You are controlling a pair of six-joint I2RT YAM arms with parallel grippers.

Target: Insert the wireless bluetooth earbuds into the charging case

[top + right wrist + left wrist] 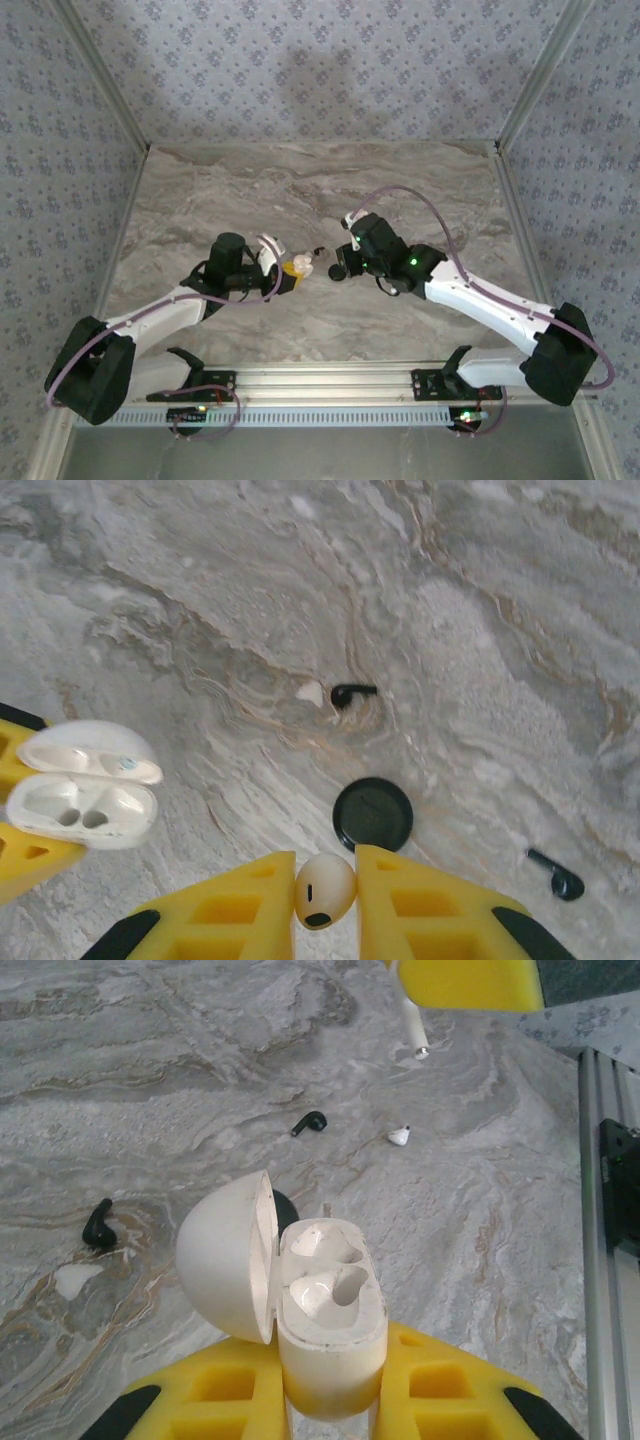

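Surroundings: grey-brown marble table (300, 180), with blue-grey patterned walls (300, 60) on three sides.
Left gripper (330, 1400): yellow jaws clamped on the lower body of the case (330, 1330), near the middle of the table in the top view.
Case: lifted off the table. Its lid (225, 1255) is swung open to the left in the left wrist view. Both wells are empty.
Right gripper (325, 880): jaws pressed together on one white earbud (325, 890), facing the left gripper and just apart from it.
Earbud: its head is pinched between the yellow fingers. In the left wrist view the stem hangs down, above the table and beyond the case.
Black disc (372, 813): flat on the marble just past the right fingers.
Loose items: two small black pieces (352, 693) (555, 875) lie well apart. A small white bit (310, 693) lies near the first; I cannot tell what it is.
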